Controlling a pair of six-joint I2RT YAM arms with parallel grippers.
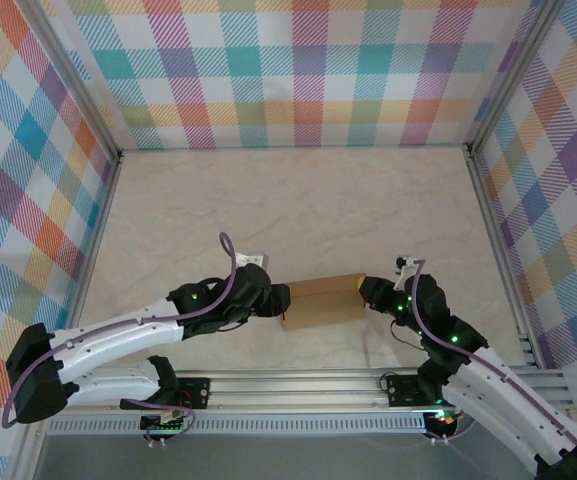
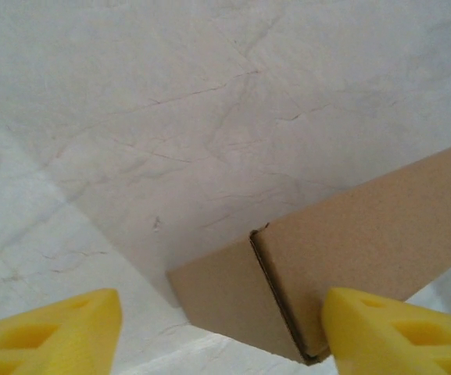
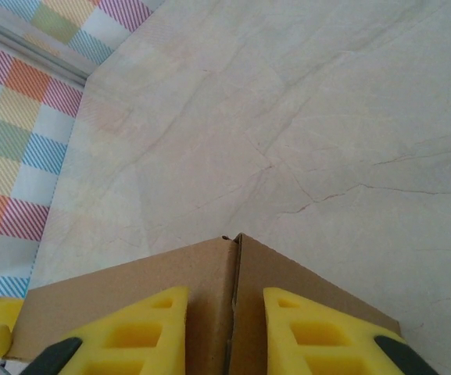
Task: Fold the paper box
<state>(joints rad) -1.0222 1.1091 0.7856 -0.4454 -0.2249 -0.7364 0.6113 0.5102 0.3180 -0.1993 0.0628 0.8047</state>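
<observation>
The paper box (image 1: 323, 300) lies between my 2 arms near the front of the desk (image 1: 298, 200); I cannot tell whether it rests there or hangs just above. My left jaws stand wide about its left end, not gripping. My right jaws are narrow, pinched on a corner seam at its right end. I judge it light, stiff across panels and easily creased, best held near the folds. Its underside and tabs are hidden.

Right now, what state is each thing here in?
paper box: folded into a box shape, between the two grippers.
left gripper: open, jaws wide around the box's end.
right gripper: jaws narrowly apart astride a box seam; grip unclear.
</observation>
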